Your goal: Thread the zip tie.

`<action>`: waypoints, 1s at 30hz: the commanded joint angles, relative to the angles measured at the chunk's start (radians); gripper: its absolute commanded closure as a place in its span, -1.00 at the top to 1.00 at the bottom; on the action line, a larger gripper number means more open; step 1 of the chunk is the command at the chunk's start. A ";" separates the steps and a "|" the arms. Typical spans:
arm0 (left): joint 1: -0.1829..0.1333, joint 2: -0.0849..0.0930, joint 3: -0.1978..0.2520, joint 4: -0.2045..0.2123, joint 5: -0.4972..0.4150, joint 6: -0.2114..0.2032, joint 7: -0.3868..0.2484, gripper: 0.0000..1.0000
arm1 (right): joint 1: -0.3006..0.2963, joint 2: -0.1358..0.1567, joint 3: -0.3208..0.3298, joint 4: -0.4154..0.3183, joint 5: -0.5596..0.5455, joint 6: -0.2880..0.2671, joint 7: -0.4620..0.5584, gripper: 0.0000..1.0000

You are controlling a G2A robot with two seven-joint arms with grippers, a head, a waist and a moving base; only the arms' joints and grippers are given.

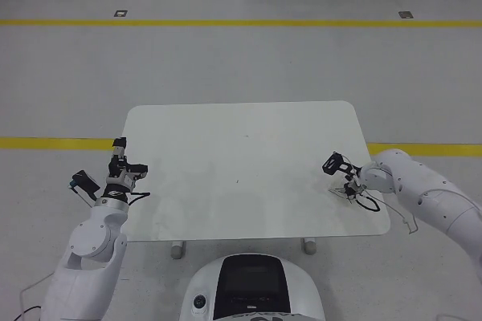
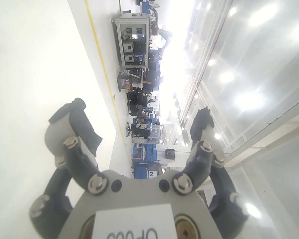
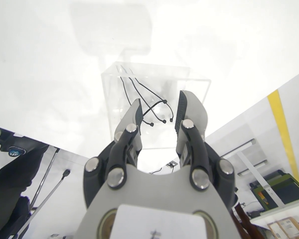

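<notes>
Several black zip ties [image 3: 149, 101] lie inside a clear plastic box [image 3: 206, 80] on the white table [image 1: 241, 160]. In the top view the zip ties [image 1: 363, 200] show as thin black loops near the table's right front corner. My right gripper [image 3: 159, 111] hangs just above the box, open, its fingers [image 3: 186, 110] on either side of the ties' heads with nothing between them. My left gripper [image 1: 127, 160] stands at the table's left edge, open and holding nothing; in its own wrist view the left gripper [image 2: 139, 123] points out at the room.
The table's front edge [image 3: 64, 148] runs close under my right gripper. Yellow floor lines [image 1: 241, 22] run behind and beside the table. Workstations [image 2: 132, 43] stand far off in the room.
</notes>
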 commanded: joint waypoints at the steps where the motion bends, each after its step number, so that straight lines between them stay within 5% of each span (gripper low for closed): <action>1: 0.000 0.000 0.000 0.000 0.000 0.000 0.000 1.00 | -0.002 0.000 0.000 0.001 -0.001 0.000 0.002 -0.36; 15: 0.000 0.000 0.000 0.000 0.000 0.000 0.000 1.00 | -0.004 -0.033 0.000 0.039 0.018 0.000 0.048 -0.56; 21: 0.000 0.000 0.000 0.000 0.000 0.000 0.000 1.00 | -0.002 -0.043 0.000 0.056 0.025 0.000 0.048 -1.00; 30: 0.000 0.000 0.000 0.000 0.000 0.000 0.000 1.00 | 0.013 -0.027 0.000 0.040 0.029 0.000 0.034 -1.00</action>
